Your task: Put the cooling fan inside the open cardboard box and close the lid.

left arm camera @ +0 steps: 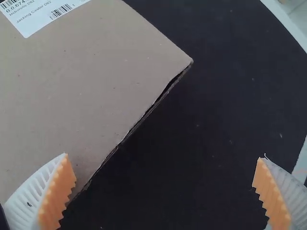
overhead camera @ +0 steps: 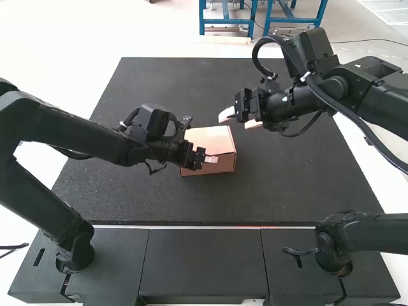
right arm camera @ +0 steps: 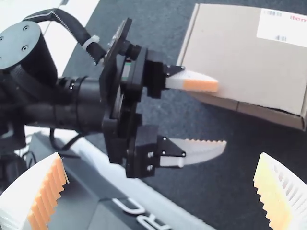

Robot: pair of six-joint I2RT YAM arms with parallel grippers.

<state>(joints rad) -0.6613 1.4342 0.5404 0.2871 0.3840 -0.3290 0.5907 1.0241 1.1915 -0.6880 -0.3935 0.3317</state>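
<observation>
A small brown cardboard box (overhead camera: pixel 213 145) lies on the black mat with its lid flaps down; a white label (left arm camera: pixel 38 14) sits on its top. My left gripper (overhead camera: pixel 207 157) is open at the box's near left side, one finger (left arm camera: pixel 55 191) over the box top and the other over the mat. In the right wrist view the left gripper (right arm camera: pixel 219 115) stands open beside the box (right arm camera: pixel 244 57). My right gripper (overhead camera: pixel 239 120) hangs open with nothing in it, high above the box's far right corner; its own fingertips (right arm camera: pixel 163 191) are spread wide.
The black foam mat (overhead camera: pixel 287 185) covers most of the table, with bare room around the box on all sides. White table surface (overhead camera: pixel 57 76) borders the mat. The arms' dark base plates (overhead camera: pixel 204 261) run along the near edge.
</observation>
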